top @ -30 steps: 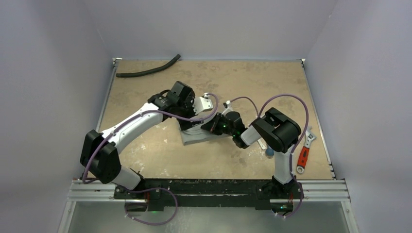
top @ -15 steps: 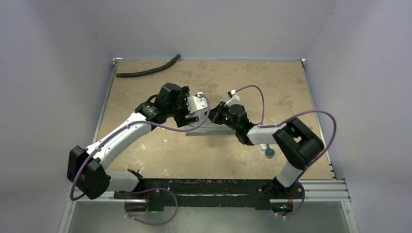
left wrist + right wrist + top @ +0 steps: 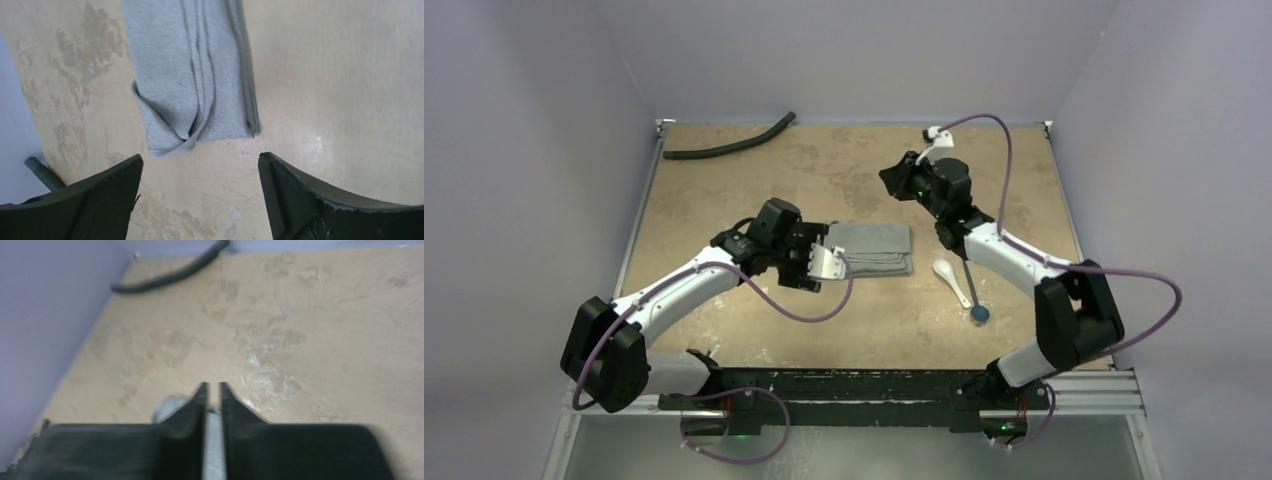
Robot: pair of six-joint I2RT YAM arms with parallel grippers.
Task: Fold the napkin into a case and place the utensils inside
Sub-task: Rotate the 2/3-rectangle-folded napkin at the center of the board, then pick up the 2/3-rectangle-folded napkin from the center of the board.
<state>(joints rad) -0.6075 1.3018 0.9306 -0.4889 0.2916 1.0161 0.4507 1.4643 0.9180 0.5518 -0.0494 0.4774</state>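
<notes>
**Napkin folded in the middle of the desk, utensils beside it**

From the top camera, the folded grey cloth napkin [image 3: 874, 248] lies flat as an oblong about the middle of the tan wooden desk [image 3: 704, 190]. The left gripper [image 3: 824, 262] is at its left end. To the right of the napkin and apart from it, the small white spoon [image 3: 951, 280] and the thin dark stick with a round blue end [image 3: 974, 295] lie close together on the bare desk. The right gripper [image 3: 892, 180] is over the far half of the desk. A long black curved hose [image 3: 729, 145] lies near the far left corner.

In the left wrist view the jaws stand wide apart and empty, and the end of the napkin, with its layered edges, lies just beyond the fingertips [image 3: 130, 172].

The right wrist view is blurred. Its fingers [image 3: 192, 405] leave only a thin slit with nothing in it, so this tool is nearly closed.
</notes>
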